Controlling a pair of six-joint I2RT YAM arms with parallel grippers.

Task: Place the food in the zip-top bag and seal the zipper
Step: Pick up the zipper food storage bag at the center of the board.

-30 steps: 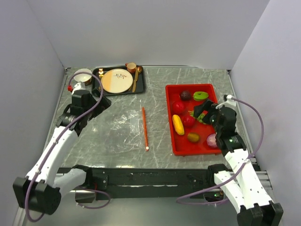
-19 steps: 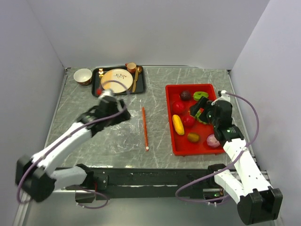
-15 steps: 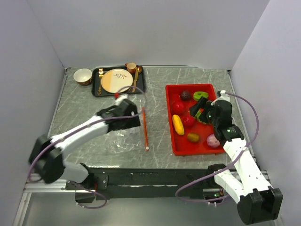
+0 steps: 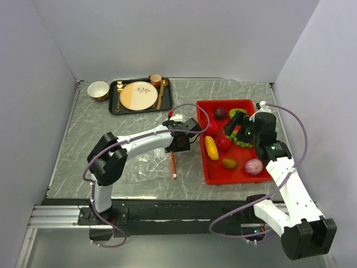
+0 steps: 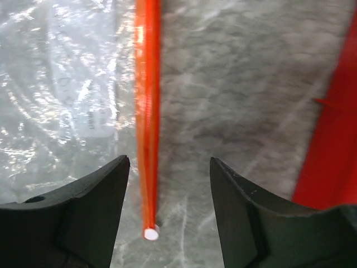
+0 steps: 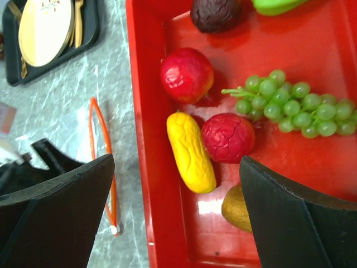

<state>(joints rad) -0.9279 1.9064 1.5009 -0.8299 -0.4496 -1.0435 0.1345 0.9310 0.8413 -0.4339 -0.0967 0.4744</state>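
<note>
- The left claw [image 5: 167, 167] has its two black fingers spread apart and pinches nothing. It hovers low over the grey marble-patterned table [image 5: 240, 84].
- Between these fingers, a little nearer to the one on the bag side, runs the thin orange-red zipper strip [image 5: 148, 100] of the flat clear plastic bag [image 5: 67, 100]. The strip's small pale end [image 5: 150, 233] lies back between the finger roots.
- I judge that the claw straddles the strip so that it can close on it and lift one lip, because food cannot enter a mouth that lies flat.
- In the right wrist view the strip looks like a narrow loop at its far end, so the mouth seems unsealed. I cannot say this for sure.
- The right claw [image 6: 177, 162] is also spread wide and empty. It hangs above the red rectangular plastic tray [image 6: 334, 56], where all the food rests.
- Directly under it is the yellow oblong toy piece [image 6: 191, 152], touching a red round piece [image 6: 227, 137].
- Ahead of the claw is a second red round piece [image 6: 187, 74], and further ahead the dark purple piece [image 6: 216, 12].
- The green grape bunch [image 6: 284, 106] lies ahead of its right-side finger, and a brownish piece [image 6: 240, 209] is partly hidden by that finger.
- No food is in the bag, so the task seems to be at its beginning. The right claw is probably placed there ready to pick the yellow piece.
</note>
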